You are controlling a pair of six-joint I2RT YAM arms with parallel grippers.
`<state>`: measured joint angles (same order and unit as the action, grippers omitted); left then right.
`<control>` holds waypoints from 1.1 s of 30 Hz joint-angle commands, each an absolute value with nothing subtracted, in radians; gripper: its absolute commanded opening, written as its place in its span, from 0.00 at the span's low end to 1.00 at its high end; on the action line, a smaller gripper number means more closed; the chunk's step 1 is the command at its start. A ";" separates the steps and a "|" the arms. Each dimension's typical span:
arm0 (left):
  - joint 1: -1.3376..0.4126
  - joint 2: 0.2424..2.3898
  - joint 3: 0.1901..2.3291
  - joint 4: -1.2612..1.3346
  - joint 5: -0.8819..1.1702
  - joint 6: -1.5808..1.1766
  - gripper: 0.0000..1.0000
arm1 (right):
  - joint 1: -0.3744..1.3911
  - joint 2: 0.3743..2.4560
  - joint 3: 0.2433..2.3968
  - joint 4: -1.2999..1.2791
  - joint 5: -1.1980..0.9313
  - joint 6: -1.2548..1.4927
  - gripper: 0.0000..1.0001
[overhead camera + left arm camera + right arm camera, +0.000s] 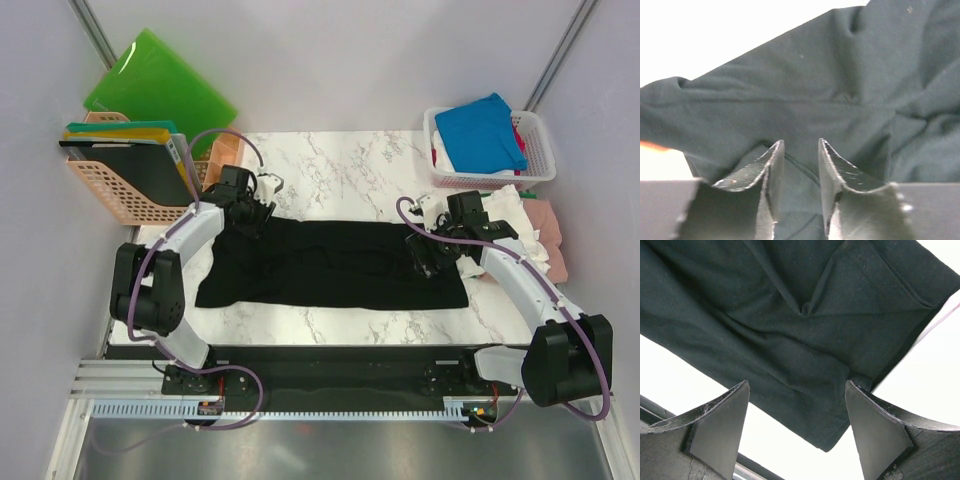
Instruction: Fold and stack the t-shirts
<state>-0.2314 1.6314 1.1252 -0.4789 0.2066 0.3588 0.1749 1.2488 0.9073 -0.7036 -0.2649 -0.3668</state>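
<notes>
Step in hand: folding the black t-shirt (330,265), which lies as a long band across centre frame on the table (340,160). Left gripper (250,215) sits at its upper-left end, jaws narrow with cloth in the gap; pinched or not, cannot tell. Right gripper (432,262) is released, spread wide over the right end. Next move, likely: pinch both ends firmly, then fold one across.

Nothing to read here
No words, numbers or signs can be made out on the black t-shirt (330,265). The things around the t-shirt on the desk (340,170) are too small and blurry to show any letters.
</notes>
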 commanded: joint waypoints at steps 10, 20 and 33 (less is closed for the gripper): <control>-0.233 1.750 1.201 -0.422 0.100 0.377 0.53 | 0.175 1.246 0.907 -0.677 -0.270 -0.359 0.84; -0.232 1.640 1.088 -0.443 0.018 0.400 0.52 | 0.175 1.258 0.887 -0.652 -0.275 -0.354 0.84; -0.230 1.410 1.009 -0.609 0.017 0.387 0.50 | 0.175 1.239 0.870 -0.637 -0.278 -0.354 0.84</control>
<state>-0.2314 1.4769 1.0245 -0.5575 0.0261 0.3714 0.1745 1.2579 0.8734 -0.6651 -0.2649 -0.3618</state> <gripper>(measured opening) 0.501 0.843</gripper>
